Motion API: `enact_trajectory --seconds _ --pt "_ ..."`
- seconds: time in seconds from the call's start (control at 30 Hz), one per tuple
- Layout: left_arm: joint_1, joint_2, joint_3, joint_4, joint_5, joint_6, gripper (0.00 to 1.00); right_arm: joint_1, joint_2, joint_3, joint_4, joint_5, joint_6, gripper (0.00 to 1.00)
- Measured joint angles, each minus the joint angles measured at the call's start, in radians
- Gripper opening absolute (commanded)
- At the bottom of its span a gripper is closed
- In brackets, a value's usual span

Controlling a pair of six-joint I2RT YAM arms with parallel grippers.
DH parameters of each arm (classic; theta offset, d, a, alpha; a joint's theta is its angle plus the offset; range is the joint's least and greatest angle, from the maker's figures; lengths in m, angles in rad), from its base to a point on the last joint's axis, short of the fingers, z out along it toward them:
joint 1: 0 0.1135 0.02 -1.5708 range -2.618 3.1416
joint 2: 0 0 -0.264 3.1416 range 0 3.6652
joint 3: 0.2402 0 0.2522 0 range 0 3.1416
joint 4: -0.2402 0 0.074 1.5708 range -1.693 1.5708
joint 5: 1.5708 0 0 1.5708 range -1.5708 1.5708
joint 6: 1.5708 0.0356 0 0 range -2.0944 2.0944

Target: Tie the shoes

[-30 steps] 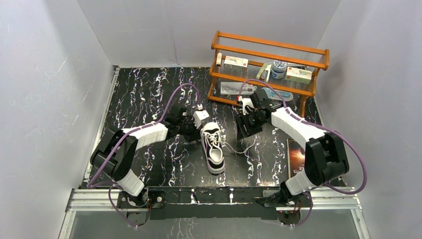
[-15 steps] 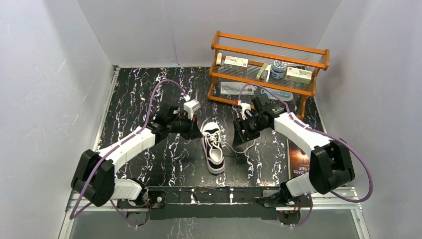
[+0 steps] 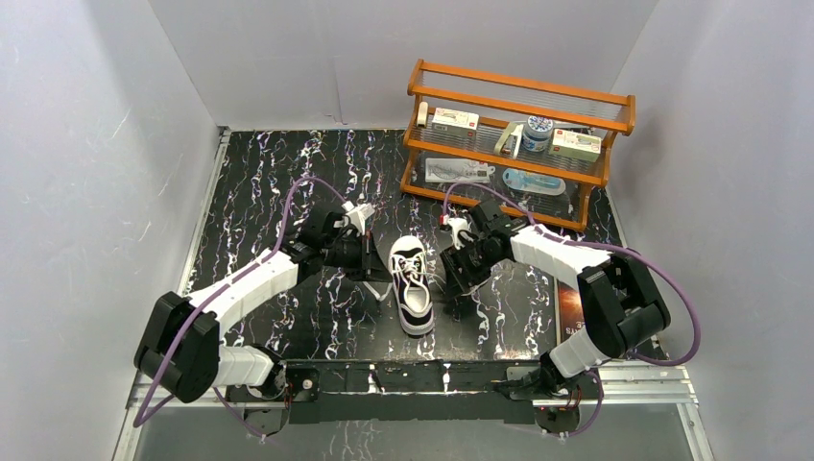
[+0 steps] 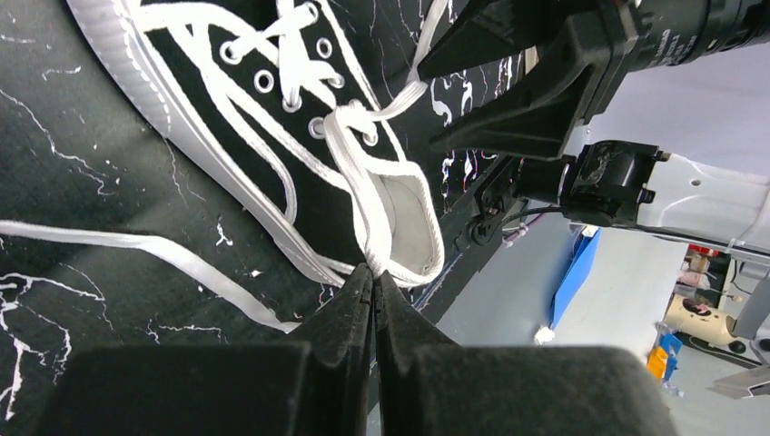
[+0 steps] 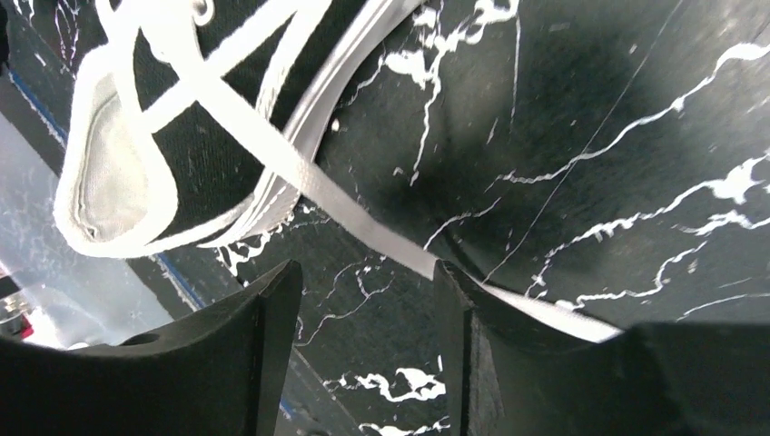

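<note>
The black sneaker (image 3: 413, 286) with white sole stands mid-table, toe away from the arms. In the left wrist view, my left gripper (image 4: 372, 271) is shut on a white lace (image 4: 354, 191) that runs from the top eyelets, beside the shoe's (image 4: 236, 127) heel opening. It sits at the shoe's left side (image 3: 376, 271). My right gripper (image 5: 363, 277) is open at the shoe's right side (image 3: 451, 277). The other lace (image 5: 300, 173) runs from the shoe (image 5: 182, 154) across the table and passes under its right finger (image 5: 454, 300), not gripped.
An orange wooden shelf (image 3: 518, 106) with boxes and a jar stands at the back right. A dark book (image 3: 568, 305) lies by the right arm's base. A loose lace end (image 4: 136, 245) lies on the black marbled table (image 3: 269, 182). Grey walls close in on both sides.
Both grippers have moved. The left arm rose, its wrist now higher by the shoe's left side. The right gripper moved toward the table's front edge.
</note>
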Motion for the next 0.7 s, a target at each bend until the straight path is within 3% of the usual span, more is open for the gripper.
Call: enact_trajectory --seconds 0.17,0.27,0.47,0.67,0.7 --pt "0.0 -0.02 -0.013 0.006 -0.005 -0.011 0.0 0.0 0.0 -0.002 0.057 0.026 0.03 0.31" --pt "0.0 -0.024 -0.013 0.014 -0.018 0.022 0.0 0.0 -0.013 -0.016 0.093 0.063 0.081 0.0" --pt "-0.002 -0.024 -0.016 0.043 -0.042 0.108 0.0 0.0 -0.082 -0.001 0.098 0.096 0.2 0.0" --pt "-0.029 -0.026 -0.072 0.126 -0.056 0.225 0.0 0.001 -0.06 0.187 0.054 0.046 0.339 0.0" --pt "-0.035 -0.026 -0.079 0.131 -0.063 0.248 0.0 0.001 -0.038 0.263 0.026 0.04 0.346 0.12"
